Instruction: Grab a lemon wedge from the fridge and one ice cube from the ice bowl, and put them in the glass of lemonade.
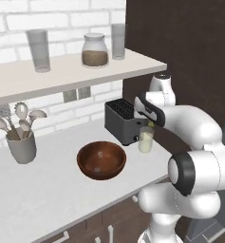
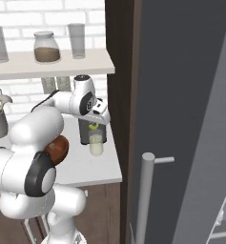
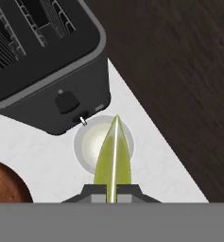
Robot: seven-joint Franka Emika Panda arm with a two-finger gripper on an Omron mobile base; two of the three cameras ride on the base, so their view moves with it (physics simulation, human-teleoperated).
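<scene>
- The fingers point(image 3: 112, 193) are closed on a lemon wedge point(image 3: 114, 158), its pointed tip hanging directly above the glass point(image 3: 103, 146).
- The glass point(image 1: 145, 139) stands on the white counter point(image 1: 47, 190), just beside the black toaster point(image 1: 122, 119).
- The ice bowl point(image 1: 101, 159) sits near the glass, to its left.
- The fridge point(image 2: 181, 95) stands at the right.

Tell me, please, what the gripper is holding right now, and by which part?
The gripper is shut on a lemon wedge, pinched at its broad end, with the pointed tip sticking out over the glass of lemonade.
</scene>
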